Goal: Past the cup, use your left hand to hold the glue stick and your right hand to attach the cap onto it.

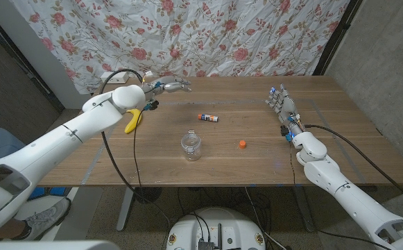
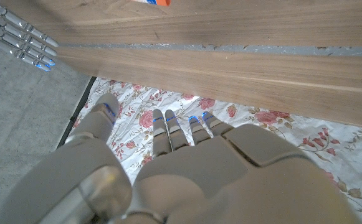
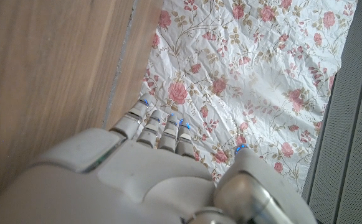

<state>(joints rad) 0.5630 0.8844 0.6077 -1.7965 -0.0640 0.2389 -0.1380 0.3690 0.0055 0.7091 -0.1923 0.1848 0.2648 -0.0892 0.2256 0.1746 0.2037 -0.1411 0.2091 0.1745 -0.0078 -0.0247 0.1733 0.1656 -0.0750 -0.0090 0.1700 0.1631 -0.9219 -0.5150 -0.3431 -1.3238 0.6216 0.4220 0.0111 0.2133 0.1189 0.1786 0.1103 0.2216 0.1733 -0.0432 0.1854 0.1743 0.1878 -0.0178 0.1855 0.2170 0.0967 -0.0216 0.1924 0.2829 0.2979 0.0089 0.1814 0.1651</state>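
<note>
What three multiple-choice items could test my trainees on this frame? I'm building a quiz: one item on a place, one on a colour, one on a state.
1. Where does the glue stick lie?
A. inside the cup
B. on the table beyond the cup
C. in the left hand

2. What colour is the loose cap?
A. orange
B. green
C. black

3. What is the state of the left hand?
A. gripping the glue stick
B. pressing on the cup
C. holding nothing, raised near the table's far left

Key:
1 B: the head view shows the stick on the table, farther from the robot than the clear cup.
2 A: the cap is a small orange dot right of the cup.
3 C: its fingers are apart and hold nothing; the right hand is empty too.
</note>
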